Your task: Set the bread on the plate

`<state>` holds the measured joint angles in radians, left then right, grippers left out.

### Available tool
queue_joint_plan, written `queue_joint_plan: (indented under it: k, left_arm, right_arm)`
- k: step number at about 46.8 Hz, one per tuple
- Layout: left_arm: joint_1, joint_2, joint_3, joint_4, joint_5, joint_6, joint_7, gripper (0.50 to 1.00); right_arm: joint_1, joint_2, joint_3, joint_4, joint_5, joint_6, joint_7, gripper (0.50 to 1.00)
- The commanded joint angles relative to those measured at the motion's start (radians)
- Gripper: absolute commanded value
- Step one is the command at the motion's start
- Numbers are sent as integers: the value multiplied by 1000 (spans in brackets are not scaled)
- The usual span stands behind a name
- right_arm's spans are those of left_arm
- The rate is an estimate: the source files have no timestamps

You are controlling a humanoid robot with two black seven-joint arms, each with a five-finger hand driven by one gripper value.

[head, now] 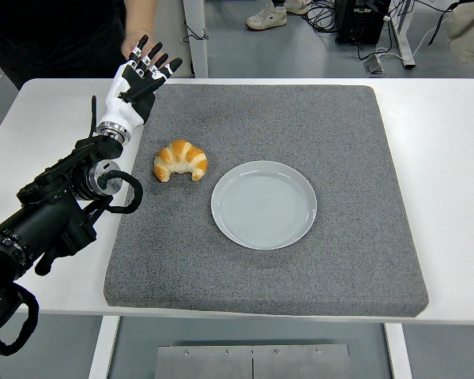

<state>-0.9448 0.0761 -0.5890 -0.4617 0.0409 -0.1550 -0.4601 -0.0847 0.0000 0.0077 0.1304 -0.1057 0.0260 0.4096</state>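
Nearest, the plate [264, 204] sat empty on the grey mat [340, 268], the bread [181, 160] just left of it with its long axis across the bench [450, 158], and farther back-left the left hand [138, 79] hung with fingers [152, 57] spread, holding nothing.

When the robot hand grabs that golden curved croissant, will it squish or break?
The golden curved croissant looks puffy, so it is probably light and would dent under a hard squeeze. Its ridged crust may shed flakes. It lies flat on the grey felt mat, so it likely won't roll. The left hand is open.
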Motion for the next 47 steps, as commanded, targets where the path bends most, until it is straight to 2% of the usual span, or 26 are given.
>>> queue_joint_plan:
  k: [1, 47]
  left_arm:
    - [0, -1, 0, 0, 1, 0, 0, 961]
    - [1, -1, 0, -2, 1, 0, 1, 961]
  right_arm:
    - [0, 0, 0, 0, 0, 0, 0, 1000]
    - [0, 0, 0, 0, 0, 0, 0, 1000]
